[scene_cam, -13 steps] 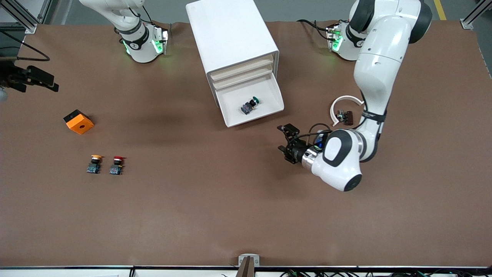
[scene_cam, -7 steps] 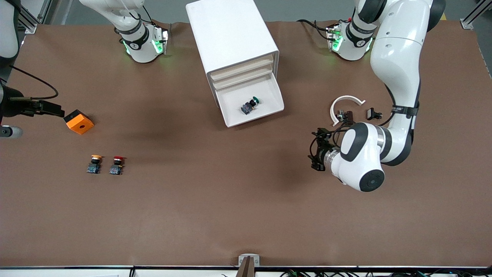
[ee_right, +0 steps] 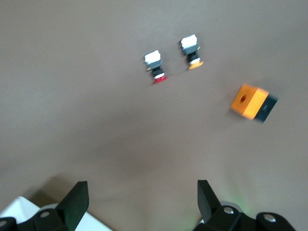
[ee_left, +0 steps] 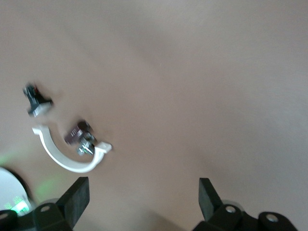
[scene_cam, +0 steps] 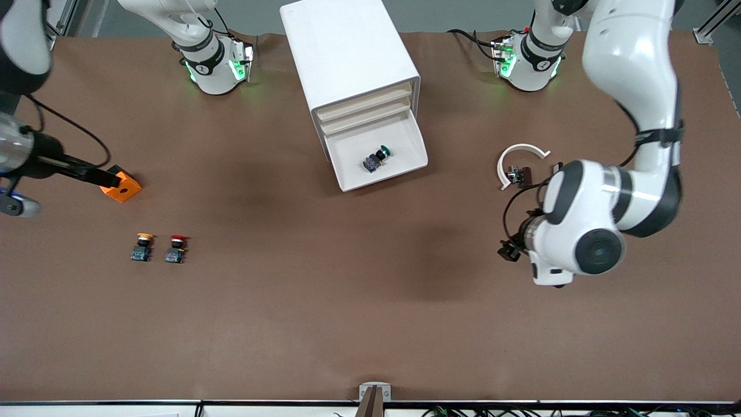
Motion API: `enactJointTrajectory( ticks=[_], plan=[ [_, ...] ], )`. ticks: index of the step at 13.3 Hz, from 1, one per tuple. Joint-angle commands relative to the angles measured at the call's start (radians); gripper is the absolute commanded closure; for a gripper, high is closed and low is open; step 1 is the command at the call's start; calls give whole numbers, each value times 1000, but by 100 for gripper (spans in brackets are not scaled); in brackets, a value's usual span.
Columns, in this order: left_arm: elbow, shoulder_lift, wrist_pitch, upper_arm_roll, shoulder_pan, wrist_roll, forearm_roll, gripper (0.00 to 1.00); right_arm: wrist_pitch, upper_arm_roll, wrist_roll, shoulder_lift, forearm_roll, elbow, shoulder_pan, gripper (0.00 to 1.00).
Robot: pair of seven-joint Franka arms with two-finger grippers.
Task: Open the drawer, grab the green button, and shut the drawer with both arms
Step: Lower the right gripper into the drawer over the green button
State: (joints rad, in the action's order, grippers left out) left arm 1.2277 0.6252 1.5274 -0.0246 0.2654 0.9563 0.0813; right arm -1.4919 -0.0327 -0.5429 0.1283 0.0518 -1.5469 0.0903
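- Shallow white tray drawer (scene_cam: 399,152) stands pulled out of the tall white boxy cabinet (scene_cam: 347,55), holding the green-capped push button (scene_cam: 377,158).
- Left gripper (ee_left: 139,199) and right gripper (ee_right: 139,199): both released, empty.

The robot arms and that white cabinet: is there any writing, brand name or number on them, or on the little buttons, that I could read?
No text here can be read.
Right arm's base: small dark mark on its band, too small to read.
Left arm's base: the same kind of mark, unreadable.
Cabinet: plain white, no lettering.
Green button in the open drawer: no label visible.
Orange block: no lettering visible.
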Motion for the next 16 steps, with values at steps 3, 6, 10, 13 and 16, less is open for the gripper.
enactJointTrajectory(
  ticks=[3,6,10,13,16],
  plan=[
    [50,-99,0,11,-15,-256,-95,0,-23,-4,-413,-10,46,1,293,0],
    [97,-148,-1,12,-22,-362,-95,0,-126,-4,-581,-6,48,-36,449,0],
    [192,-235,16,12,-46,-485,-95,0,-350,-6,-854,52,73,-130,633,0],
    [332,-315,120,12,-46,-493,-95,0,-453,-6,-965,170,68,-130,715,0],
    [522,-390,294,14,-46,-525,-95,0,-519,-7,-1006,266,48,-128,779,0]
  ],
)
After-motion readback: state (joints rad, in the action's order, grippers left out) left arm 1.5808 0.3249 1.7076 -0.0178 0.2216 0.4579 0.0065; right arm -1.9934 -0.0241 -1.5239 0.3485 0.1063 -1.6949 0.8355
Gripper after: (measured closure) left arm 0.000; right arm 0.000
